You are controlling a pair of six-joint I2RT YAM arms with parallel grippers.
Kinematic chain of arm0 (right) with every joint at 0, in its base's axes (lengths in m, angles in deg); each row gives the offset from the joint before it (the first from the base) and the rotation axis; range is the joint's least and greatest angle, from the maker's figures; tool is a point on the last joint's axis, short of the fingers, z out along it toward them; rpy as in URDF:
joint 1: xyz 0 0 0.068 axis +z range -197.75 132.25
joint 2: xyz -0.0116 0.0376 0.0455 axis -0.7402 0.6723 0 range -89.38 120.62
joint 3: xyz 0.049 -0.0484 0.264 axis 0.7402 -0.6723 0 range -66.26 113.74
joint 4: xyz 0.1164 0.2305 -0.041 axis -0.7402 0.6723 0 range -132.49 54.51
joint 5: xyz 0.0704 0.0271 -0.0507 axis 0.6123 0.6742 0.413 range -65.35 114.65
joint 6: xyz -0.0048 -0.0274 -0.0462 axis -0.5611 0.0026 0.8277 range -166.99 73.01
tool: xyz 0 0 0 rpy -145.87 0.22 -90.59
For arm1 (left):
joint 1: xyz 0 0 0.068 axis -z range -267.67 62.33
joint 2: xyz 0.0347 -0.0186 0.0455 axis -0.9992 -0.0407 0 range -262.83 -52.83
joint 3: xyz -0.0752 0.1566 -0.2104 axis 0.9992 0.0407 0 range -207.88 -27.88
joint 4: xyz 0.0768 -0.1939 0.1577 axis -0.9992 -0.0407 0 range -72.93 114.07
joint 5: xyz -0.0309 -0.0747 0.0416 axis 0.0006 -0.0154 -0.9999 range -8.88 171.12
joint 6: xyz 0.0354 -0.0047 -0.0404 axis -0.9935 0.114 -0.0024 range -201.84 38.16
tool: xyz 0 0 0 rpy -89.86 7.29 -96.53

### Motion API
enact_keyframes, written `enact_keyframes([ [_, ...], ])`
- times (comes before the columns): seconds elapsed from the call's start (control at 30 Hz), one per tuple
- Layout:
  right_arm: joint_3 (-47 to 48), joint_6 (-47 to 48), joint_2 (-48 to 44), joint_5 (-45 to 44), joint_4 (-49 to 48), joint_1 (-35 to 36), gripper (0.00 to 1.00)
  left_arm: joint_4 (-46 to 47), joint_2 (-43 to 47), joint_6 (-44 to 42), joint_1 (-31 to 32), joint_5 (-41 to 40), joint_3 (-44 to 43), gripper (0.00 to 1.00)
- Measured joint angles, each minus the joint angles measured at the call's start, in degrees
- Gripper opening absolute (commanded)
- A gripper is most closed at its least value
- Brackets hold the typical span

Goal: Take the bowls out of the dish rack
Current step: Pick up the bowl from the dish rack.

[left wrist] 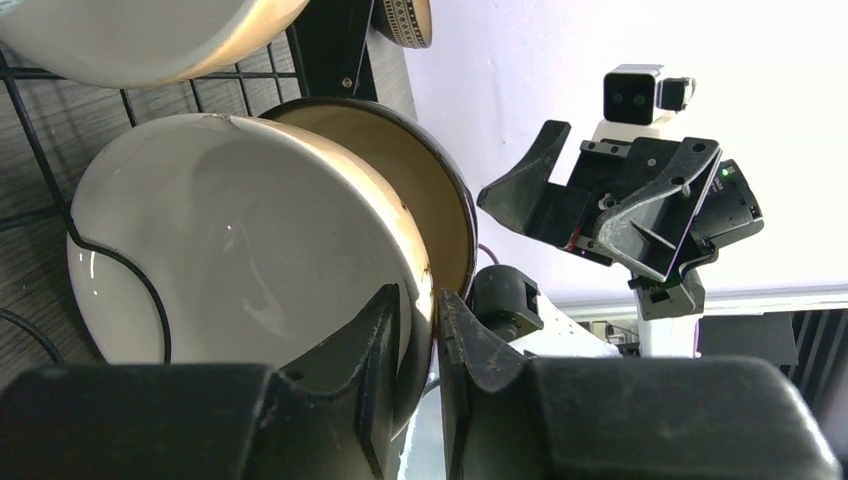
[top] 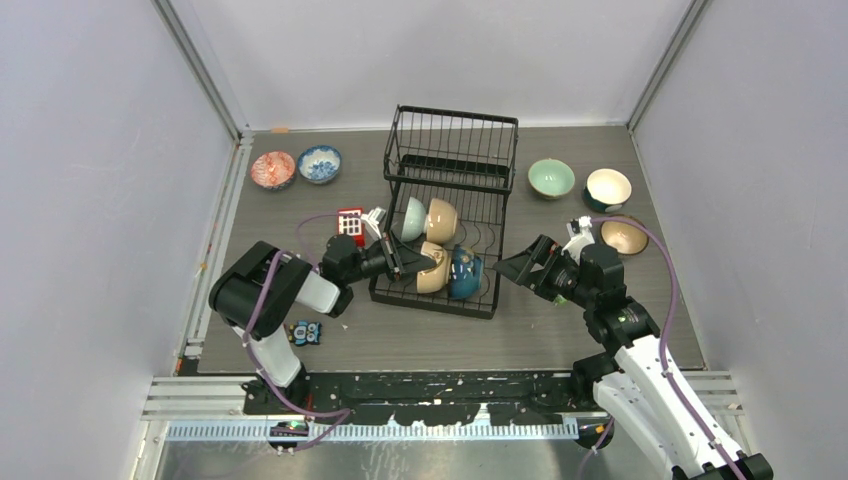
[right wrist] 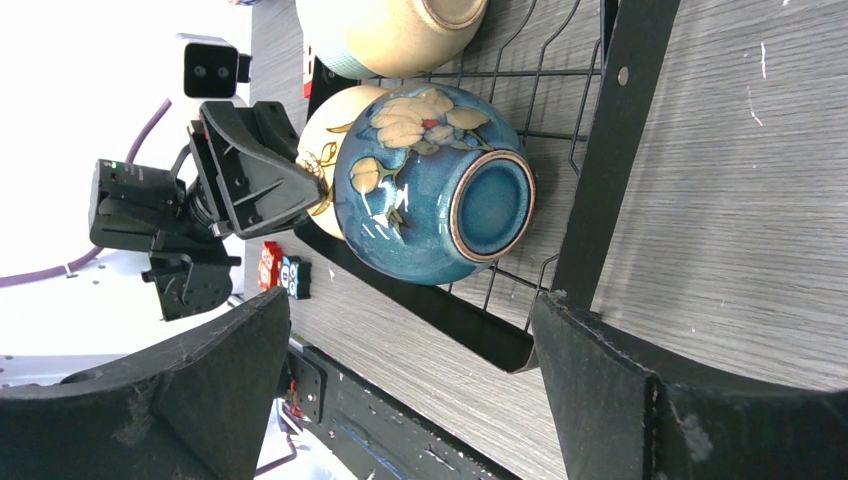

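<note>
Okay, left gripper [top: 405,262] [left wrist: 420,300]: jaws nearly together, pinching the rim of the cream bowl [top: 430,277] [left wrist: 250,230], with one finger [left wrist: 385,340] inside the wall and the other outside. That bowl lies on its side in the front row of the dish rack [top: 455,150], mouth toward the left arm. A rack wire crosses its inside in the left wrist view.

Pressed against its right side is the dark blue bowl [top: 466,272] [right wrist: 430,195], floral, also on its side with its foot ring pointing right. In the row behind are a pale green bowl [top: 411,218] and a tan bowl [top: 441,220], both tipped on edge in the rack.

Right gripper [top: 525,262] [right wrist: 410,305]: jaws spread wide, holding nothing. It hangs just right of the rack's front corner, facing the dark blue bowl.

On the table, right of the rack: a second green bowl [top: 551,178], a white-lined bowl [top: 608,187] and a brown bowl [top: 624,235], all upright. Far left: a red patterned bowl [top: 272,169] touching a blue-and-white bowl [top: 319,163].

A red block [top: 350,222] sits just left of the rack, by the left wrist. Small toy blocks [top: 303,332] lie near the left arm's base.
</note>
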Motion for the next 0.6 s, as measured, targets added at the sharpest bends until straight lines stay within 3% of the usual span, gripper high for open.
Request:
enact_keyframes([
  [0.23,0.0,0.04,0.0,-0.02,0.46,0.0,0.93,1.25,-0.35,-0.07,-0.22,-0.24,0.0,0.01],
  [0.6,0.0,0.11,0.0,-0.02,0.61,0.0,0.93,1.46,-0.37,0.11,-0.26,-0.31,-0.04,0.0],
])
